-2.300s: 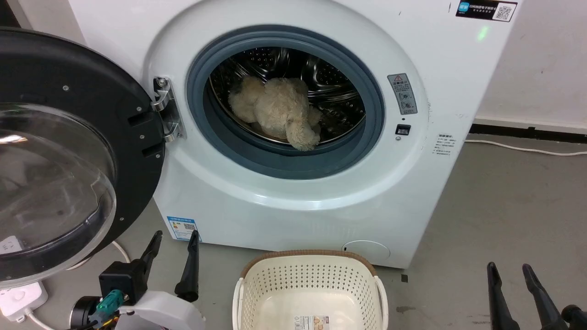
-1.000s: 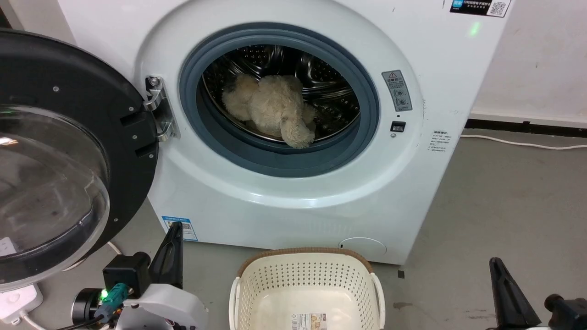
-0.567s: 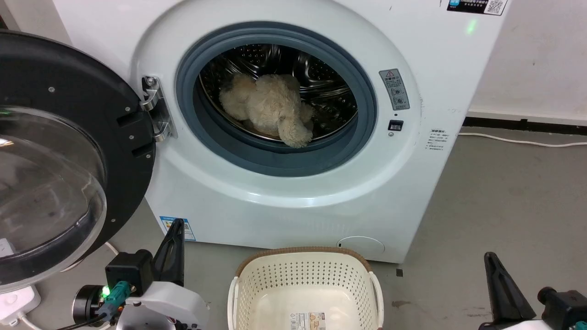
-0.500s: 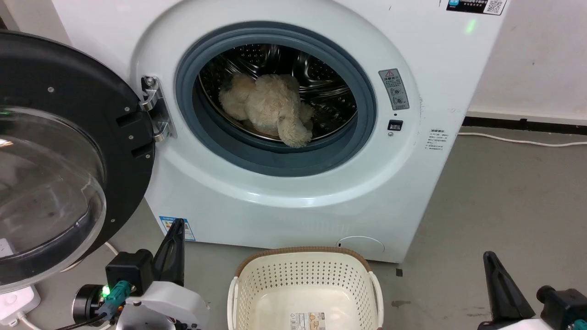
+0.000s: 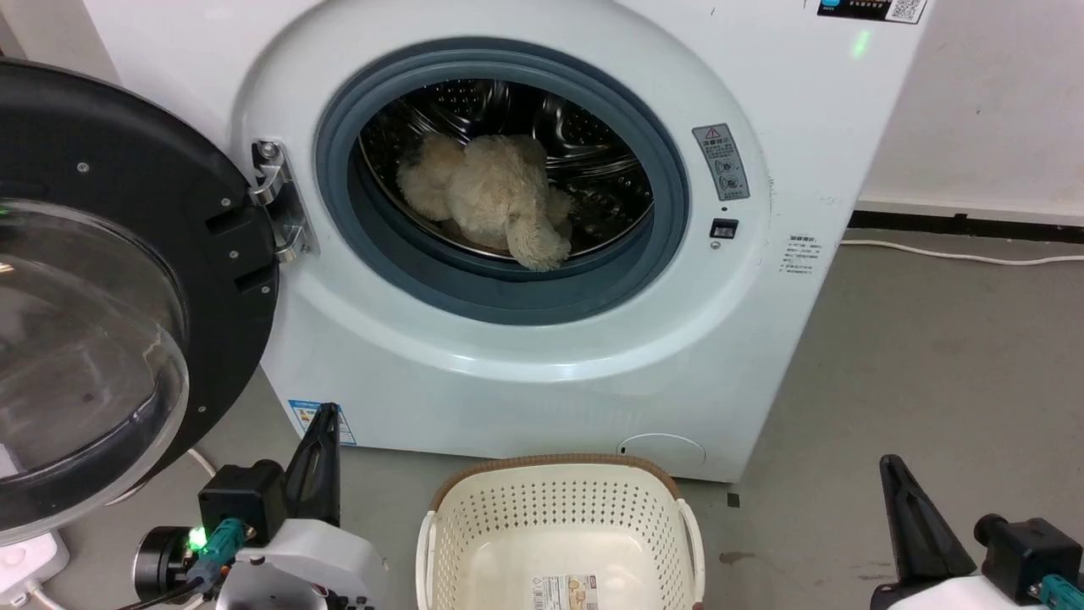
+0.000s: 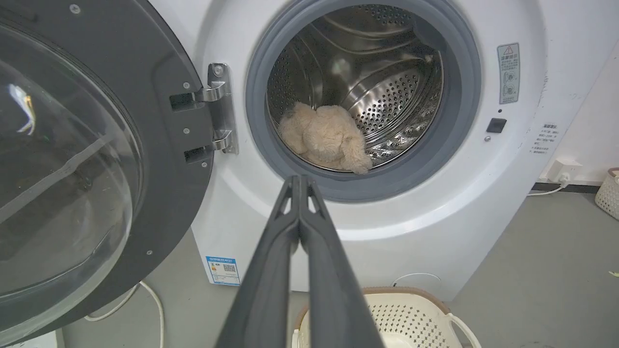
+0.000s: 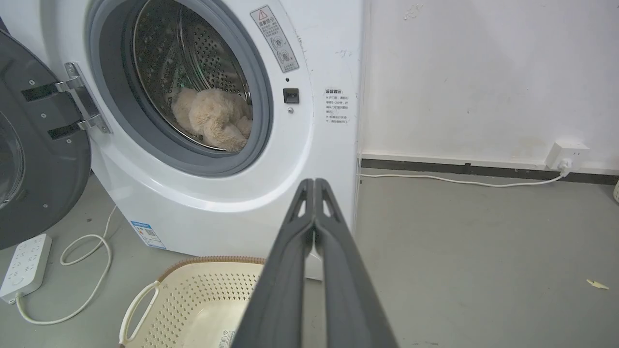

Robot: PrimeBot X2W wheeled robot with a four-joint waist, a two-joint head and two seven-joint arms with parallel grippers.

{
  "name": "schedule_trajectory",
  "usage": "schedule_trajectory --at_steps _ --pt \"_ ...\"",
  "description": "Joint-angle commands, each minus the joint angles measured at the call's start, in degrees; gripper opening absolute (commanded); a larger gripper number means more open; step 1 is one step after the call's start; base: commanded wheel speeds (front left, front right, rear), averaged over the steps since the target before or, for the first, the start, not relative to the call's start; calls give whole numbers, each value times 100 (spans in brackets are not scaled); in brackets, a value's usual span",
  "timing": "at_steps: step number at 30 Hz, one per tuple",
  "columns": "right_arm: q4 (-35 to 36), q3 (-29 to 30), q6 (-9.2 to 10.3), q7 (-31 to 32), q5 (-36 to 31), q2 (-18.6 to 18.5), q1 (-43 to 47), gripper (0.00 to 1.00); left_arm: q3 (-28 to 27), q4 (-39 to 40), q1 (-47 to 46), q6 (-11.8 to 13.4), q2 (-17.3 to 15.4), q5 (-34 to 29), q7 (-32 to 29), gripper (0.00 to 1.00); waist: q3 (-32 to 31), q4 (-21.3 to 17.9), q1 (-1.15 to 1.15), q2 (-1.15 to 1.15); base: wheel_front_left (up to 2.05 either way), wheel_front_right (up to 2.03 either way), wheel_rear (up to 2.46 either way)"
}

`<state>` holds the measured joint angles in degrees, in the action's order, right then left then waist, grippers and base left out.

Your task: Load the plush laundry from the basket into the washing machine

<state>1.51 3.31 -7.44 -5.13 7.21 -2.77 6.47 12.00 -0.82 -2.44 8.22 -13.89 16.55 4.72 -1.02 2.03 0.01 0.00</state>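
Grey floor, pale wall. Plush laundry (image 5: 491, 199) lies in drum of washing machine (image 5: 525, 373), upper centre; basket (image 5: 550, 470) bottom centre. Left gripper (image 6: 297, 181), right gripper (image 7: 314, 183): fingers pressed together, holding nothing. Risk: shaggy limb near grey seal (image 5: 508, 292); door (image 5: 127, 169), left of frame, could pinch it when swung closed.

The basket (image 5: 555, 508) loses its near end past the head view's bottom edge. The door (image 5: 127, 152) of the washing machine (image 5: 542, 373) is cut off at the left edge. The face of the plush laundry (image 5: 495, 199) is hidden, and the warning sticker (image 5: 718, 161) is too small to read.
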Motion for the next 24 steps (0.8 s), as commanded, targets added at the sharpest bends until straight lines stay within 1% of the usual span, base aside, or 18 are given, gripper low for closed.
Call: schedule_trajectory --at_steps 1,24 --pt "-29 -21 -2 29 -63 -5 -101 0 -62 23 83 -46 53 -101 -24 0 2 -4 0 0 0 0 0" --pt "-75 -138 -3 211 -311 -7 -307 0 -491 45 144 -338 448 -686 -193 0 40 -79 0 0 0 0 0"
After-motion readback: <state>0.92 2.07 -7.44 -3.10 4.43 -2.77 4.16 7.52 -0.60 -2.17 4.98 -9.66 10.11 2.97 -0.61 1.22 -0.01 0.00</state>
